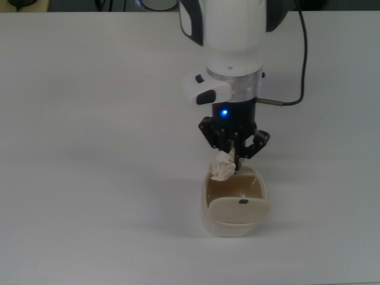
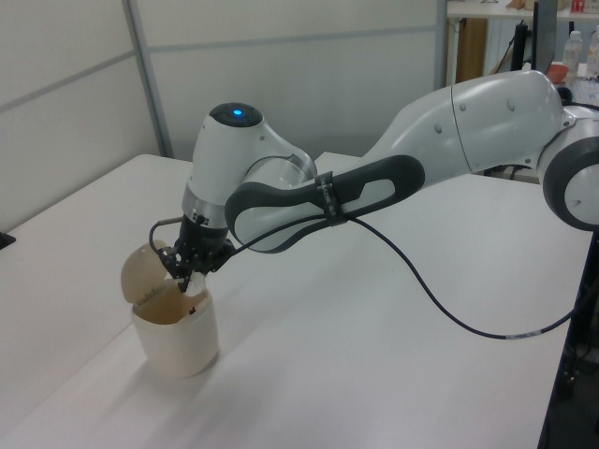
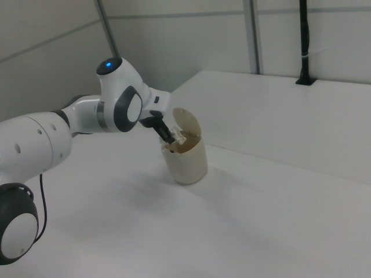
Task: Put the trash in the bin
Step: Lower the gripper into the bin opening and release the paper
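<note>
1. I am holding the trash (image 1: 223, 166) in my gripper (image 1: 233, 155). My two black fingers are squeezing the lumpy paper wad between them.
2. My gripper is pointing down and hanging right at the rim of the bin (image 1: 235, 228). In the top view, the trash is sitting over the far edge of the bin's open top.
3. The trash is not lying on the desk (image 1: 89, 196). It is up in the air, in my grip, just at the bin's mouth. In the right view, a bit of the pale wad (image 3: 181, 139) is showing at the rim of the bin (image 3: 188, 162), next to my gripper (image 3: 168, 134).
4. The bin is standing upright on the white desk. Its flap lid (image 2: 145, 271) is tipped open, and in the left view it is standing up on the left view's left side of my gripper (image 2: 187, 271).
5. A black cable (image 1: 300, 53) is hanging from my arm.
</note>
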Robot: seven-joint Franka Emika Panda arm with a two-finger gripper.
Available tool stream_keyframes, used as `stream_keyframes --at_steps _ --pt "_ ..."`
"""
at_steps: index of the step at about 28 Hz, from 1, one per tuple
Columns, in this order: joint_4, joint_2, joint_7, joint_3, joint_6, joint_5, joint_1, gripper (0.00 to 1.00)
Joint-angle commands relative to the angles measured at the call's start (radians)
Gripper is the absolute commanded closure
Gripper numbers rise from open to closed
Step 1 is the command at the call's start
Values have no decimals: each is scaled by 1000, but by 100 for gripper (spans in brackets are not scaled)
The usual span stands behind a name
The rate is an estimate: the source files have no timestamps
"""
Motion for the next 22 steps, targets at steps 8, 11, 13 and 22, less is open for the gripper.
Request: stream_keyframes --at_steps 8,11,13,22 --pt "10 8 106 -19 -1 -52 15 0" --pt "10 8 106 -19 -1 -52 15 0" --pt "10 8 105 -19 -1 -52 15 0" --pt "10 1 97 -19 -16 -50 8 0"
